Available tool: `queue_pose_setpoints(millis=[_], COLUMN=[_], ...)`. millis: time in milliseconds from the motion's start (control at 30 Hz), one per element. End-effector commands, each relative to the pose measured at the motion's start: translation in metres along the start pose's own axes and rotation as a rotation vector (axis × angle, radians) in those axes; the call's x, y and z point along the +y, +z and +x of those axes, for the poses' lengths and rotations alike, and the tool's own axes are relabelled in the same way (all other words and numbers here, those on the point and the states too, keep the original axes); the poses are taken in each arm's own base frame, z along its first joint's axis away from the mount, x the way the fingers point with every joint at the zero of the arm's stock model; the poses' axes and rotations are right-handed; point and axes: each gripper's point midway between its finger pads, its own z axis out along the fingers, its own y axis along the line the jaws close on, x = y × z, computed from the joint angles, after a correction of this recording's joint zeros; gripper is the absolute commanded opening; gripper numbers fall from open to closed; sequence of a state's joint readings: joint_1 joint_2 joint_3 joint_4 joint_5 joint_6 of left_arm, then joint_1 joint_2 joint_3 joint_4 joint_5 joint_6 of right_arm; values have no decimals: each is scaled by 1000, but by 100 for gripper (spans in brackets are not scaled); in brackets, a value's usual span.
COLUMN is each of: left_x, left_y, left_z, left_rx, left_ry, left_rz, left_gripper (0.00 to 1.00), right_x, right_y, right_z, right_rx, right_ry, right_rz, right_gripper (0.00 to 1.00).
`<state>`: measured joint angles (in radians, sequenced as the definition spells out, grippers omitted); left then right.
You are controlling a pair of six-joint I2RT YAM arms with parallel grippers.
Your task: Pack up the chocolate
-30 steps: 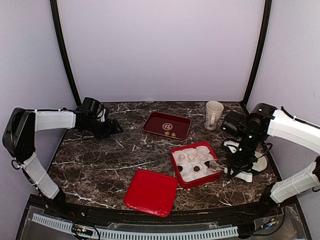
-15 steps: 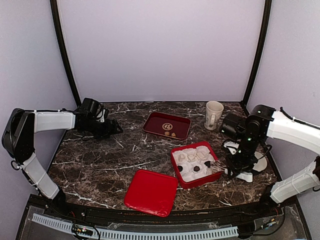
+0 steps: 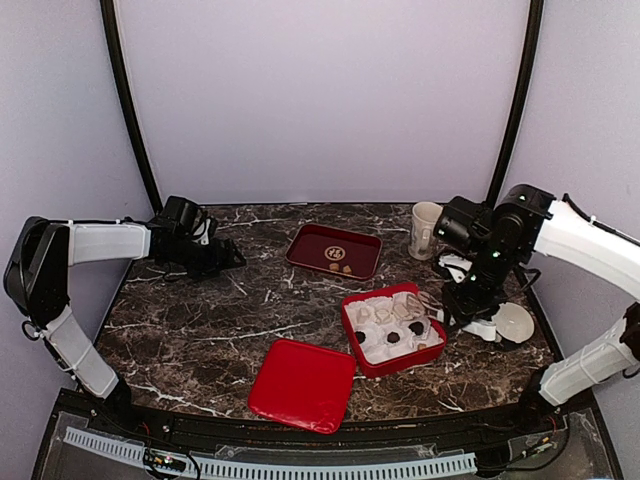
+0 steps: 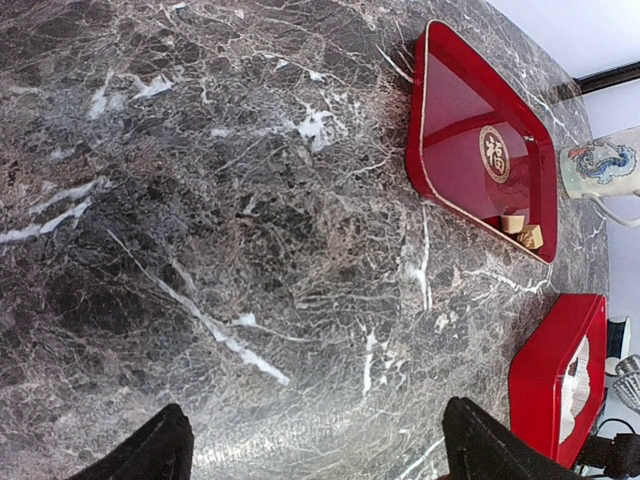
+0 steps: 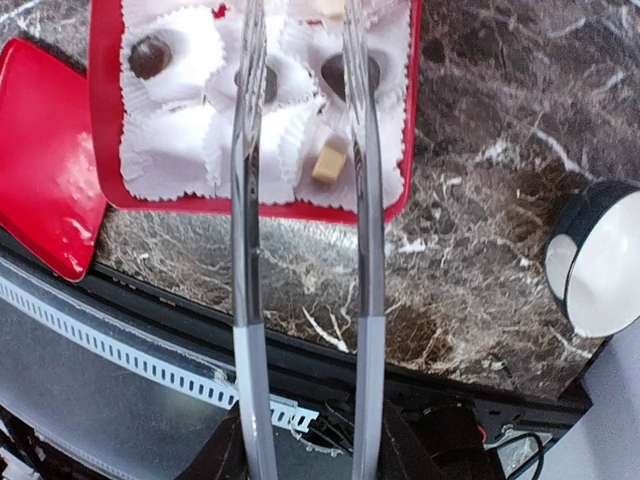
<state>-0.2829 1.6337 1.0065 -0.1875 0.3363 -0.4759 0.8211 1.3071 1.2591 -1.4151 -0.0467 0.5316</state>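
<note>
The table [image 3: 200,320] is dark marble. The right arm [image 3: 590,235] reaches in from 3 o'clock, and the left arm [image 3: 100,240] lies along the 9 o'clock edge.

The lid [image 3: 302,385] rests flat at 6 o'clock, apart from the box [image 3: 348,322] at 4 o'clock. The tray [image 3: 310,240] sits at 12, the mug [image 3: 428,228] at 2, and a white dish [image 3: 518,322] lies beyond the box at 4.

The right gripper [image 3: 468,290] hangs over the box's 3 o'clock side and clasps the tongs [image 5: 245,200]. Their blades stand apart with nothing between them, and their tips run out of the wrist view. The left gripper [image 4: 320,455] is spread wide over bare marble and holds nothing.

The chocolate is split between two places. Several dark pieces [image 5: 150,57] and one tan piece [image 5: 328,162] sit in the box's paper cups [image 5: 165,140]. Two tan pieces [image 4: 520,228] lie against the tray's front wall, not yet packed.

Several things could go wrong from here:
- The right arm probably has to reach towards 12 next, and the mug stands close to that path, so a low sweep could tip it.
- The tray pieces lie against the wall, so a blade may strike the rim and shove the tray.
- A small lump pinched off-centre could squirt out of the smooth blades.
- Over the box, the tips could snag a light cup and spill a packed piece.
</note>
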Motion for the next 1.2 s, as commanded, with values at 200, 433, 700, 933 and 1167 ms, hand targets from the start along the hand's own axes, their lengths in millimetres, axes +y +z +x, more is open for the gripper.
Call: queue_pose_setpoints(millis=[200,433,700,933,1167], left_x=[-8,-7,0,1,4], left_y=[-16,-18,-16,-11,-9], left_z=[-20,-25,-26,-28,-29], left_rx=[-69,-83,-83,-79,-75], left_ry=[14,0,-1,-1,4], left_rz=[2,-16,-47,-57,-70], left_gripper=[89,89,89,89,89], right_x=[35,48,41,49,50], right_y=[-4,7,25,36,51], right_z=[-95,-159,-204,-217,-218], right_rx=[-137,-188,-187,-164,-132], right_ry=[-171,-145,-122,-131,-134], right_rz=[10,-71,-103,-144,-144], right_gripper=[35,35,35,35,35])
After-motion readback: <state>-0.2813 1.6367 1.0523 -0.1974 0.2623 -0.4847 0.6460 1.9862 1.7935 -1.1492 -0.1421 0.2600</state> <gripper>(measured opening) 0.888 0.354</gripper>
